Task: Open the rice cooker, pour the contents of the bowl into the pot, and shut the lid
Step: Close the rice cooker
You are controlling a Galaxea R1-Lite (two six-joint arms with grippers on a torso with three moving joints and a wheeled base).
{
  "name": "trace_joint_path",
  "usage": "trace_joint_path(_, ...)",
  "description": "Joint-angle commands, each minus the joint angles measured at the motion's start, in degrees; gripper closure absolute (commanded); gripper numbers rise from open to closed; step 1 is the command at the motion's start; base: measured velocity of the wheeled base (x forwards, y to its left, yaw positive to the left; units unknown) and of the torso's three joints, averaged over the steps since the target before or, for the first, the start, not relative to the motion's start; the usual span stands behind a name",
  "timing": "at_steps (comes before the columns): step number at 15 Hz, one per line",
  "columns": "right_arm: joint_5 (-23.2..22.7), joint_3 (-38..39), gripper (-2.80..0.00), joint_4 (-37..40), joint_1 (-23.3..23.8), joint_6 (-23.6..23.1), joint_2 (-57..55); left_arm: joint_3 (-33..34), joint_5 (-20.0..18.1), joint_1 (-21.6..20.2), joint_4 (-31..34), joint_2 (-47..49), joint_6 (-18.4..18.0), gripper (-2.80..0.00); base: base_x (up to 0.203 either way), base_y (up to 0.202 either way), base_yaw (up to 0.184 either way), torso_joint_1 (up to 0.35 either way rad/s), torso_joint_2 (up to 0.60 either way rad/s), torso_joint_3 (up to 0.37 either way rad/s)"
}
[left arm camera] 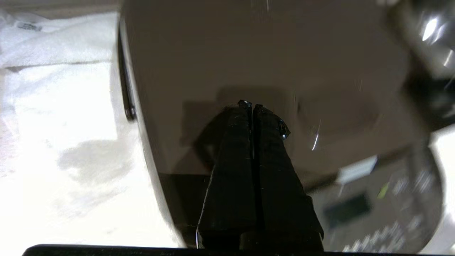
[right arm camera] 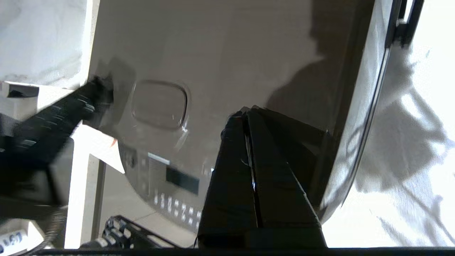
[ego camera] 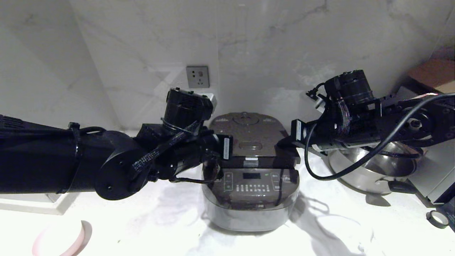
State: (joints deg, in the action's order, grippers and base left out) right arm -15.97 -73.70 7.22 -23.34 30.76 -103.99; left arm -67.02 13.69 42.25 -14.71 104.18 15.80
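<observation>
- the left pincer (left arm camera: pixel 249 106) is clenched, its two fingers pressed together with nothing between them; its tip lies on or just above the lid (left arm camera: pixel 266 64), on the left part of it near the front.
- the right pincer (right arm camera: pixel 246 113) is also clenched and grasps nothing; its tip is over the right part of the lid, near the oval button (right arm camera: pixel 159 104).
- in the right wrist view the left pincer shows as a dark blurred bar at the other side of the oval button.
- the lid (ego camera: pixel 249 135) is not fully down on the cooker (ego camera: pixel 250 192); the pot and anything inside it are hidden.
- in the head view the two arms come in from both sides and meet over the front edge of the lid, just above the button panel (ego camera: pixel 251 183).
- the cooker stands in the middle of the white counter (ego camera: pixel 160 213), in front of a marble wall with a socket (ego camera: pixel 197 76).
- the bowl (ego camera: pixel 65 238) is at the front left of the counter, well apart from the cooker and partly cut by the picture edge; i cannot tell what is inside.
- a steel pan (ego camera: pixel 373 170) stands to the right of the cooker, under the right arm.
</observation>
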Motion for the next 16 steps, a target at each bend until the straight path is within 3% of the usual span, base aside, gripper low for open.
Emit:
trace_joint_path(1,-0.04,1.33,0.0,-1.51,-0.03,0.53,-1.19,-2.03,0.15,-1.28,-0.14,0.43,2.61,0.0,0.0,0.0,0.0,0.0,0.0,0.0)
trace_joint_path(5,-0.12,2.33,0.0,-3.49,-0.37,1.8,-2.78,-0.41,0.13,-1.83,0.24,0.11,2.31,0.0,0.0,0.0,0.0,0.0,0.0,0.0)
trace_joint_path(8,-0.12,2.42,0.0,-3.88,-0.47,1.93,-3.32,2.41,0.47,-1.82,0.15,1.4,0.11,0.0,0.0,0.0,0.0,0.0,0.0,0.0)
trace_joint_path(11,-0.26,2.97,0.0,-3.93,-0.47,1.93,-4.03,2.6,3.18,-1.82,-0.14,3.1,0.07,0.0,0.0,0.0,0.0,0.0,0.0,0.0)
trace_joint_path(16,-0.03,4.95,0.0,-8.01,-0.47,2.02,-4.55,2.71,3.36,-1.64,-0.14,4.19,0.11,0.0,0.0,0.0,0.0,0.0,0.0,0.0)
